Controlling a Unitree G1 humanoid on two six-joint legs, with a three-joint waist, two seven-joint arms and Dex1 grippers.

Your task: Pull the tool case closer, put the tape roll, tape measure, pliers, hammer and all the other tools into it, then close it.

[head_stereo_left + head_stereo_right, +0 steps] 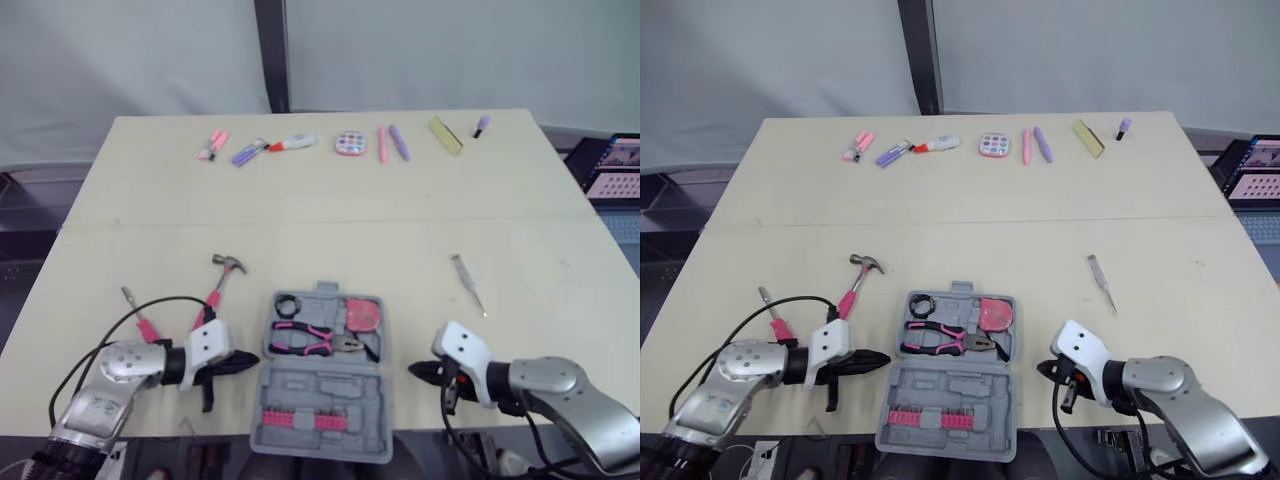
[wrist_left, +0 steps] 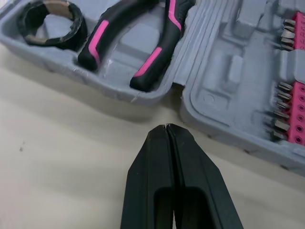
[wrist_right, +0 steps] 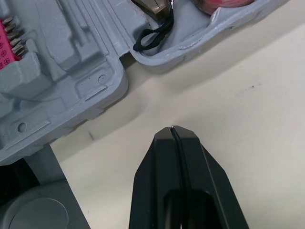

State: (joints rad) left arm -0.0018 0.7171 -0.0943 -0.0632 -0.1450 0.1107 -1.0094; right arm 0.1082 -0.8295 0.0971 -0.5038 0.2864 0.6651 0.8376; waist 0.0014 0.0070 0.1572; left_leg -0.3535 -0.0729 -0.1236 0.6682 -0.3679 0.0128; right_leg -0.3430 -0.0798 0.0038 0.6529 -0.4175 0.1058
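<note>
The left gripper [image 1: 252, 359] rested low over the bench [image 1: 330, 220] with its two black fingers pressed together, tips pointing inward at the left wall of the tool case [image 1: 320, 385] and just short of touching it. The right gripper [image 1: 413, 371] mirrored it on the other side, fingers likewise together, its tips near the case's right wall but apart from it.

The case lay open at the near edge between the two grippers, with the tape roll [image 1: 287, 305], pliers [image 1: 310, 338] and tape measure [image 1: 363, 315] already seated in its far half.

The hammer [image 1: 218, 285] lay outside the case, on the bench just beyond the left gripper. Its long axis ran diagonally, with the head farther from the robot and toward the case and the pink handle end close behind the gripper's white housing. That made the left arm clearly the nearer one for it. A pink-handled screwdriver [image 1: 140, 315] lay farther left. A slim metal tool [image 1: 468, 285] lay beyond the right gripper, its length pointing roughly away from the robot.
</note>
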